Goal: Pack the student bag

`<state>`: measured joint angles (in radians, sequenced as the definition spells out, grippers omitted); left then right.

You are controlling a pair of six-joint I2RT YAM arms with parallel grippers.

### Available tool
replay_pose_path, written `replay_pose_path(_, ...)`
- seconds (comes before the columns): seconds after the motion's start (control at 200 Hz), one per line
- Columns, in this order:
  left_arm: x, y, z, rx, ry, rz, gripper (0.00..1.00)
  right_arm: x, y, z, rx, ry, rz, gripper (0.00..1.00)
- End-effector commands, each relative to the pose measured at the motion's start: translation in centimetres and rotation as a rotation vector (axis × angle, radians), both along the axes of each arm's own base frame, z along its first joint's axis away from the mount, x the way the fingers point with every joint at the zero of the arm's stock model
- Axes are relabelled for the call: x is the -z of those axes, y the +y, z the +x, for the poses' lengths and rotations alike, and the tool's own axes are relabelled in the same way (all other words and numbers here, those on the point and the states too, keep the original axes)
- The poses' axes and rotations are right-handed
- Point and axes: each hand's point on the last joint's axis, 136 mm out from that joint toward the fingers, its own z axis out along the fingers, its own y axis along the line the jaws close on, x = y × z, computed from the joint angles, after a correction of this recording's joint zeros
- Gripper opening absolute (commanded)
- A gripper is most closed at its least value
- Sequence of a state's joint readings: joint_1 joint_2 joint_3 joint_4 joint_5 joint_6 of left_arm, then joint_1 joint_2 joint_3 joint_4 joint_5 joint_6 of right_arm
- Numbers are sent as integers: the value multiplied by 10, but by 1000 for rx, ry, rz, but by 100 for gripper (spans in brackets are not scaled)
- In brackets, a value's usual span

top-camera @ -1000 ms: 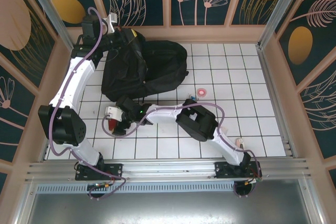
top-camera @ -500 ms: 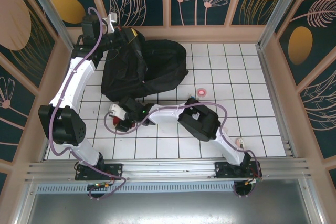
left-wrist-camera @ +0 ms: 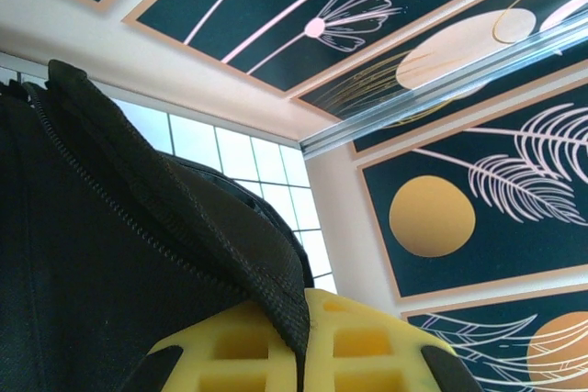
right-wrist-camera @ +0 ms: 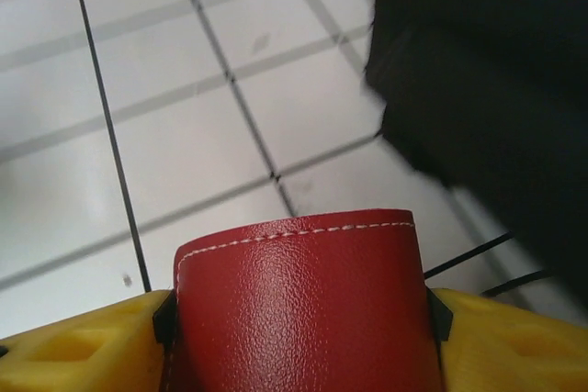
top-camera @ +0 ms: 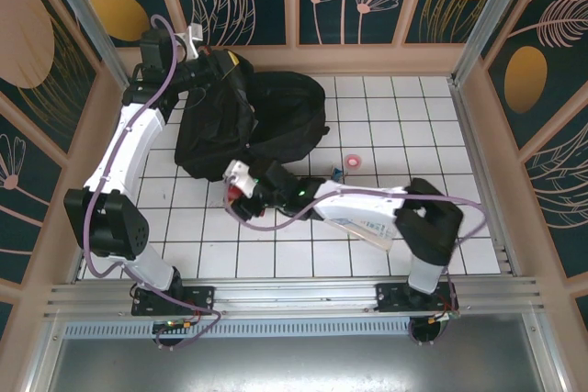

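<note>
The student bag (top-camera: pixel 257 126) is a large black fabric backpack lying at the back left of the tiled table. My left gripper (top-camera: pixel 213 60) is shut on the bag's zippered edge (left-wrist-camera: pixel 165 218) at its top, holding it raised. The yellow fingers (left-wrist-camera: pixel 367 341) pinch the black fabric between them. My right gripper (top-camera: pixel 241 186) is shut on a red leather case (right-wrist-camera: pixel 299 309) with white stitching, held just above the tiles beside the bag's near edge (right-wrist-camera: pixel 487 107).
A small pink round object (top-camera: pixel 354 162) and a small dark item (top-camera: pixel 336 172) lie on the white tiles right of the bag. Patterned walls enclose the table on three sides. Open tiles stretch to the right.
The right arm has swung its gripper with the red case to the right and toward the bag's near edge, its elbow extending far right. The left gripper holds the bag edge as before.
</note>
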<state>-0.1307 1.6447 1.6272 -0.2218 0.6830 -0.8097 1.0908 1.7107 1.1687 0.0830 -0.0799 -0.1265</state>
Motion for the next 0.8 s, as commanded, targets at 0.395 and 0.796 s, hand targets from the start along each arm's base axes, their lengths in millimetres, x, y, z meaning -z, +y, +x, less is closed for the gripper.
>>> replay_pose_path(0.395,-47,-20,-44,69,-160,-16,0,-169,-109,109,425,-94,446,69)
replay_pose_path(0.796,-55,-33,-59,130,-179,-32,0,-94,-95,183,606,102,357,66)
